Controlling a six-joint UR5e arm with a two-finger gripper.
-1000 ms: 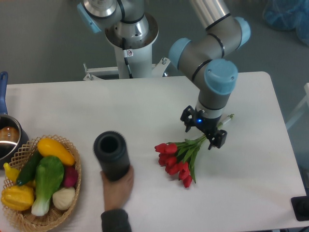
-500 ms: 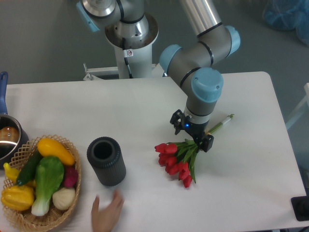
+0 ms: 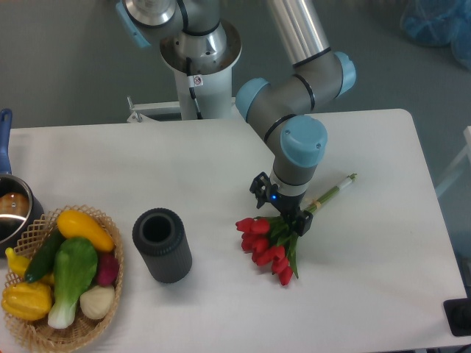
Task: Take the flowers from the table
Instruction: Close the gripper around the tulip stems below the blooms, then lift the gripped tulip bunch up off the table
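Nearest the camera, at the left front edge of the table [image 3: 221, 309], a wicker basket [image 3: 70, 331] holds yellow, green, white and dark red vegetables [image 3: 66, 272], and part of its rim hangs out of view at the bottom. Just to its right stands a dark ribbed cylinder [image 3: 162, 245], upright and open at the top, apart from the basket. The white surface in front of and to the right of the cylinder is bare up to the front edge.

Right of centre lie the flowers [image 3: 266, 246]: red tulip heads fan toward the front, green leaves gather behind them, and the pale stems run up and to the right, their tip pointing toward the table's right side (well short of that edge). Bare tabletop lies between the bunch and both the right and front edges.

The gripper [image 3: 282, 209] hangs directly over the bunch where leaves meet stems, its two dark fingers standing one on either side of that spot with a gap between them; whether they touch the stems cannot be told from above. A small blue light shows on the wrist.

At the far left edge sits a pot [image 3: 11, 209] with a blue handle. Behind the far edge rises the arm's white base [image 3: 199, 73].
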